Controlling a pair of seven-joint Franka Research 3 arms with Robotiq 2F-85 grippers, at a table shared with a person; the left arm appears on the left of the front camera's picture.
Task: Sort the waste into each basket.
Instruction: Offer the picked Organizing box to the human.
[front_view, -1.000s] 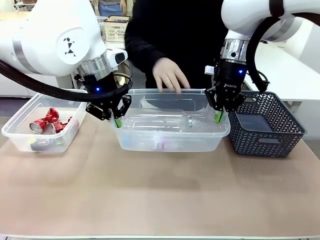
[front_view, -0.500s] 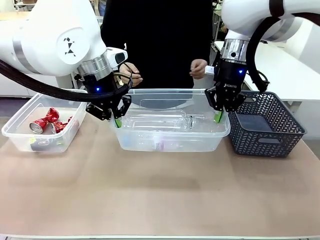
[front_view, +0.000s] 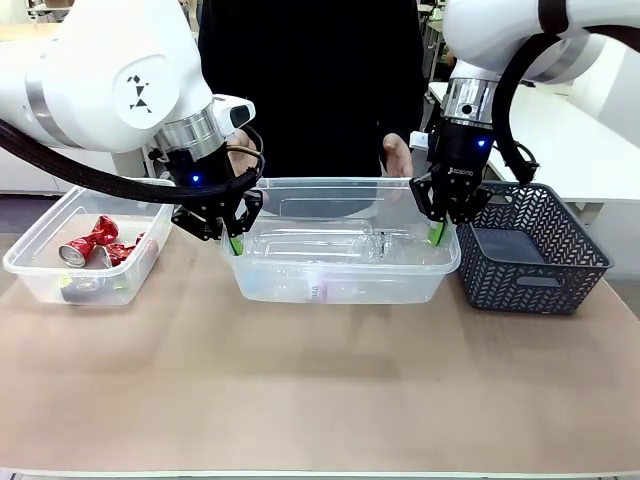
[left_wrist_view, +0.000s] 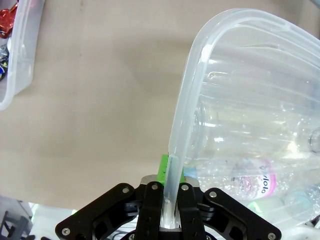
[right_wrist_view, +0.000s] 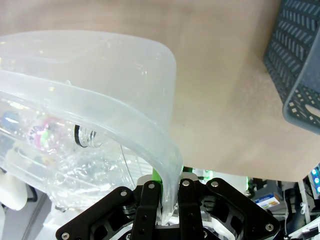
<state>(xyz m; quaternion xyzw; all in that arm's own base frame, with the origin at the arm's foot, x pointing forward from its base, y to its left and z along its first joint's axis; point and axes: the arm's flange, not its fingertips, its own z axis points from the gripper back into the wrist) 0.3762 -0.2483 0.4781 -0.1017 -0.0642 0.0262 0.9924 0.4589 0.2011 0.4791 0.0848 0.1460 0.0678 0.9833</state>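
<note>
Both claws are clamped shut on the rim of the middle tub (front_view: 340, 240), one at each end. Left claw (front_view: 233, 240) pinches the tub's left rim, its fingers (left_wrist_view: 152, 200) closed tight with the rolled rim running up between them and a green pad (left_wrist_view: 164, 170) showing just behind the plastic. Right claw (front_view: 437, 232) grips the right rim the same way, its fingers (right_wrist_view: 150, 200) pressed together on the thin clear edge.

Inside this tub lie crushed clear bottles (front_view: 330, 245); a pale label with pink print (left_wrist_view: 252, 180) shows through the wall in the left wrist view, though how many bottles there are is hard to tell through the overlapping plastic. The tub is held up in the air above the table (front_view: 320, 390), near the far edge.

To the left, just beside the left claw, stands the second tub (front_view: 60, 275) with crushed red cans (front_view: 95, 243) in it. To the right, just beside the middle tub, is the dark lattice basket (front_view: 530, 250).

Behind the middle tub stands a person in a dark top, one hand (front_view: 397, 155) held near the right claw and above the tub's far rim.
</note>
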